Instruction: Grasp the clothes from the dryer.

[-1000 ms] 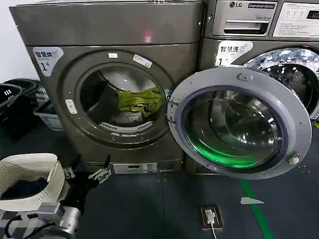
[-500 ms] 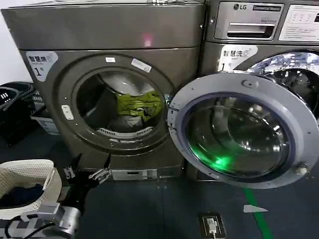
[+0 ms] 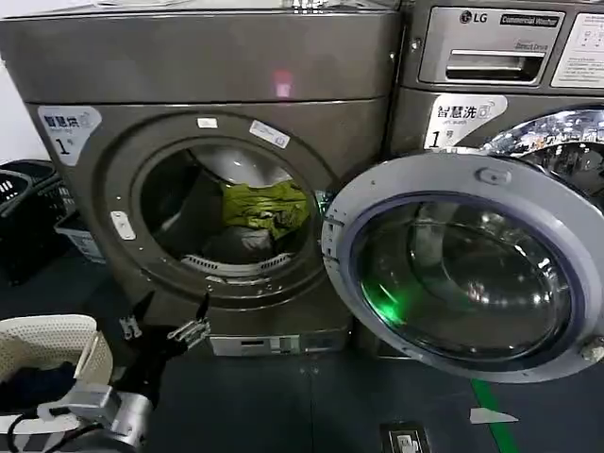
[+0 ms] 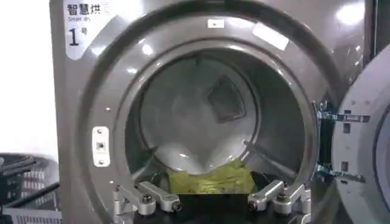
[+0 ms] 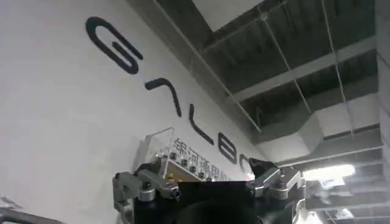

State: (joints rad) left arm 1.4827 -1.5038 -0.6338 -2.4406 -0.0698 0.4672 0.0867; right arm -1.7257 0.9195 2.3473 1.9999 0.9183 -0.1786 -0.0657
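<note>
Left claw (image 3: pixel 168 319) gapes below dryer (image 3: pixel 208 66) porthole, clothes (image 3: pixel 264 205) inside.

Dryer (image 3: pixel 189 66): white label (image 3: pixel 64 127), "1". Right machine (image 3: pixel 500 57): "LG" logo (image 3: pixel 474 17); label (image 3: pixel 462 118) w/ "1". Wall (image 5: pixel 73 122): "GALB…" lettering (image 5: pixel 164 91).

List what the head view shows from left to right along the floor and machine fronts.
White woven basket → open left gripper → dark bronze-grey dryer with lime yellow-green clothes → grey-rimmed glass door, swung open.
</note>
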